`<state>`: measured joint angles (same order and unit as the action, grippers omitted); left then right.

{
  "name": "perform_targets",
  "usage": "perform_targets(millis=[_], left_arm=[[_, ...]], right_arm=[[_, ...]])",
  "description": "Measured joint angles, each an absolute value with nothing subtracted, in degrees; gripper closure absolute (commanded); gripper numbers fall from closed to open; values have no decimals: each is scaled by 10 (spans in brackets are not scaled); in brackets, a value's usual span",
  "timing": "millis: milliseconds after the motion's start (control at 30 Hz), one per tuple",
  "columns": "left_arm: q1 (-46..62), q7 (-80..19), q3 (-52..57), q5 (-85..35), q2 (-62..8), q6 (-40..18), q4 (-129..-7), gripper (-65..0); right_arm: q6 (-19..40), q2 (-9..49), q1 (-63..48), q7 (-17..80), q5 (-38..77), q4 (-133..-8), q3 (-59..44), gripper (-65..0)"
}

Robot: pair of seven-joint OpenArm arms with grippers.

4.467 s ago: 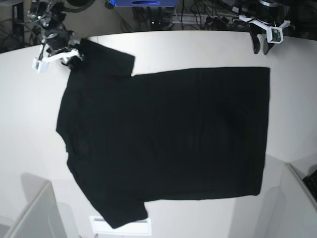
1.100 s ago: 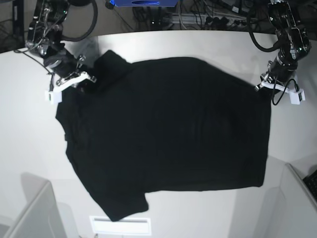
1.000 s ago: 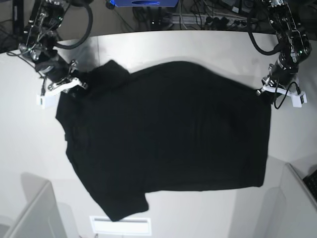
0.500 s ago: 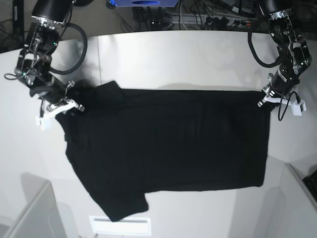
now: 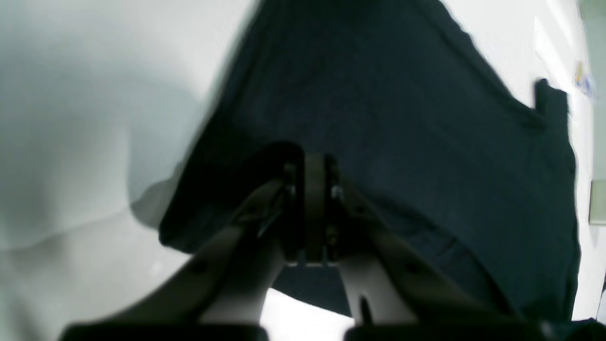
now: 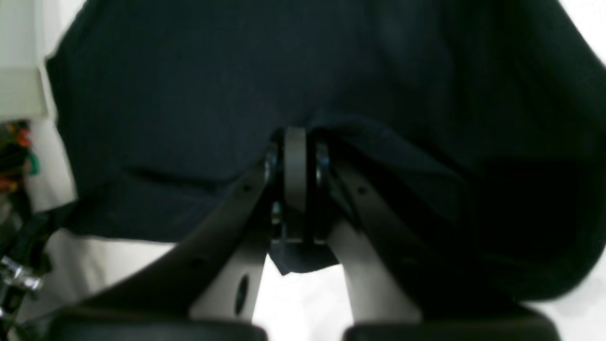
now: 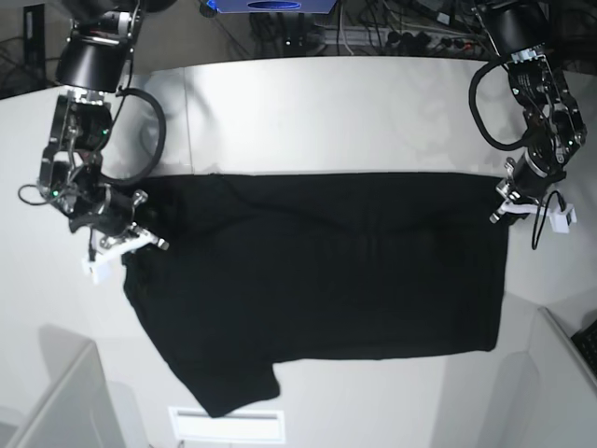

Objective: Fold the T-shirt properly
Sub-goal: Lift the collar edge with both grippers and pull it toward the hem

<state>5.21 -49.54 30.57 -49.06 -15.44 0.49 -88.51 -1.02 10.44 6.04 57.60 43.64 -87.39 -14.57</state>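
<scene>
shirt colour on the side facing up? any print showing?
Plain black shirt, no print showing; clearest in the base view.

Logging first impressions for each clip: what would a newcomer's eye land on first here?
The large black T-shirt spread over the white table fills the middle of the base view, its far edge doubled toward the near side. The right gripper pinches one far corner and the left gripper the other, both jaws shut on cloth.
</scene>
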Motion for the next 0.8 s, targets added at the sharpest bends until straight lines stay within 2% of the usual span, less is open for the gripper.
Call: perform_targets(millis=[433,800], left_arm=[[-3,-496,300,-441,-162,5,-835,0],[-37,-497,299,-441,-162,5,-791,0]], right_arm=[[-9,109,98,553,376,-798,-139,0],[-9,109,117,533,374,-747,-139,0]])
